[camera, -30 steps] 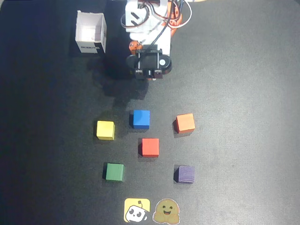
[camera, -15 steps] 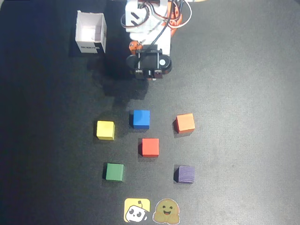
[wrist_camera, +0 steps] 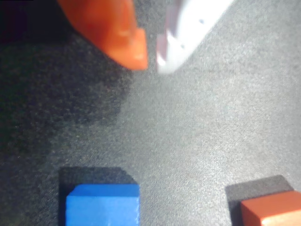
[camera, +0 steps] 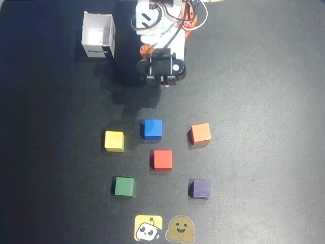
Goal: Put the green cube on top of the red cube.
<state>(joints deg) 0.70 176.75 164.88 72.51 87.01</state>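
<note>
In the overhead view the green cube [camera: 124,186] rests on the black mat at the lower left of the group of cubes. The red cube [camera: 162,159] sits in the middle of that group, up and to the right of the green one. My gripper [camera: 158,80] is folded in close to the arm's base at the top, well away from both cubes. The wrist view shows the gripper [wrist_camera: 151,63] with its orange finger [wrist_camera: 117,33] and white finger [wrist_camera: 188,28] nearly touching at the tips and nothing between them. Neither the green cube nor the red cube shows in the wrist view.
A blue cube [camera: 152,128] [wrist_camera: 102,205], an orange cube [camera: 200,133] [wrist_camera: 273,212], a yellow cube [camera: 114,141] and a purple cube [camera: 201,188] surround the red one. A white open box [camera: 98,34] stands at the top left. Two stickers [camera: 162,228] lie at the bottom edge.
</note>
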